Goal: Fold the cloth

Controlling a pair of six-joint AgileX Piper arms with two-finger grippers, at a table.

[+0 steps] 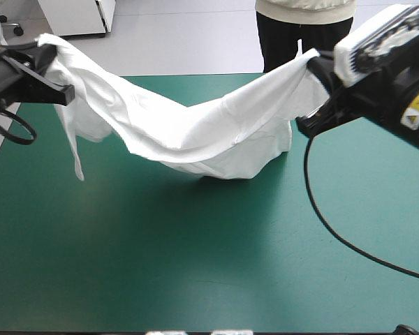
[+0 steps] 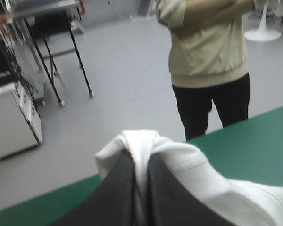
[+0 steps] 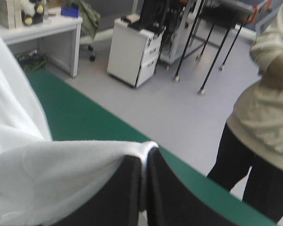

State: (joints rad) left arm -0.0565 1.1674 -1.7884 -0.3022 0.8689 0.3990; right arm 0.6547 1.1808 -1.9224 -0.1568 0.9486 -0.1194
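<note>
Two end effectors are engaged, both raised above the bench point(image 1: 195, 265). At the left, the left end effector point(image 2: 140, 157) is clenched on a gathered edge of the T-shirt point(image 1: 195, 132). White fabric is pinched between its black fingers point(image 2: 115, 193) over the bench's left edge, and a loose flap hangs below this grip. Between the two grips the T-shirt is suspended as a sagging span. Its lowest fold is at or just above the teal-green cover near the middle of the far edge; contact cannot be confirmed. At the right, the right end effector point(image 3: 144, 157) is likewise clamped on a fabric edge, toward the far right corner.

The T-shirt is judged light, soft and wholly limp, so sag and bunching are to be expected. Slippage from a pinch is possible under sudden tension. Hold is best taken at hems or corners, where the layers are doubled.
</note>
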